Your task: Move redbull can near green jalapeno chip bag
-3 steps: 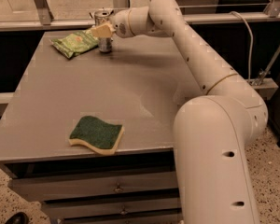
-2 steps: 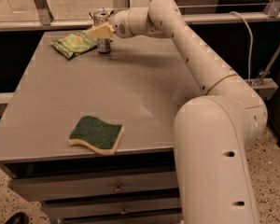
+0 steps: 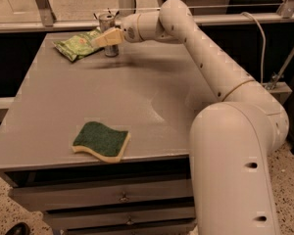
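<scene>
The gripper (image 3: pixel 108 37) sat at the table's far edge, a bit left of that edge's middle, reached in from the right on the robot's long pale arm (image 3: pixel 210 65). Its tan tip lay across the front of the redbull can (image 3: pixel 107 23), approx. at mid-height, so the can's shiny top rim showed above it and the can's foot below it. Whether the gripper was clamped on the can or just standing around it: couldn't tell from this view.

The can stood upright on the table (image 3: pixel 161 97), w/ its foot on the grey top and a faint shadow under it. Just left of the can and gripper lay the green jalapeno chip bag (image 3: pixel 77 44), flat and crinkled, toward the far left corner. Its right end ran up to the can; touching or a hair apart wasn't clear.

Well apart from all that, near the front edge and left of centre, lay a dark green sponge (image 3: pixel 101 141) w/ a yellow underside. Below the front edge were drawers (image 3: pixel 122 197). The robot's bulky white base (image 3: pixel 235 175) stood at the front right corner.
</scene>
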Controlling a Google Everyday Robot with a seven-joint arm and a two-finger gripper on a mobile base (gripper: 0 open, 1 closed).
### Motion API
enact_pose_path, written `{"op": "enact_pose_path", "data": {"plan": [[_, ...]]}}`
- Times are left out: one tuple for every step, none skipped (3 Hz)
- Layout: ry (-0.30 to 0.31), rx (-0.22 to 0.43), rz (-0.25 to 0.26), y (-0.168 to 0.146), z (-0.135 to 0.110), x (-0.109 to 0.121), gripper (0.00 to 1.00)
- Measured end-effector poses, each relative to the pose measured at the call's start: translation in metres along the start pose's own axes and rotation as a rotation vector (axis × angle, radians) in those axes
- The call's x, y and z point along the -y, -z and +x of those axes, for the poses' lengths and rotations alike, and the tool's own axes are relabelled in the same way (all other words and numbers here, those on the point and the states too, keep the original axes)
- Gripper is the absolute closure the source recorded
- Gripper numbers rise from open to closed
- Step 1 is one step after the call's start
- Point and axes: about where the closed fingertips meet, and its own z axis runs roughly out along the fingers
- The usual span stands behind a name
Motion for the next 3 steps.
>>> {"op": "enact_pose_path", "data": {"plan": [[0.0,-0.009,0.062,0.04,0.007,0.009,0.0],[0.02,-0.002,0.144,0.106,0.014,0.021,0.0],[0.08,0.063,0.253,0.192,0.001,0.033,0.0]]}}
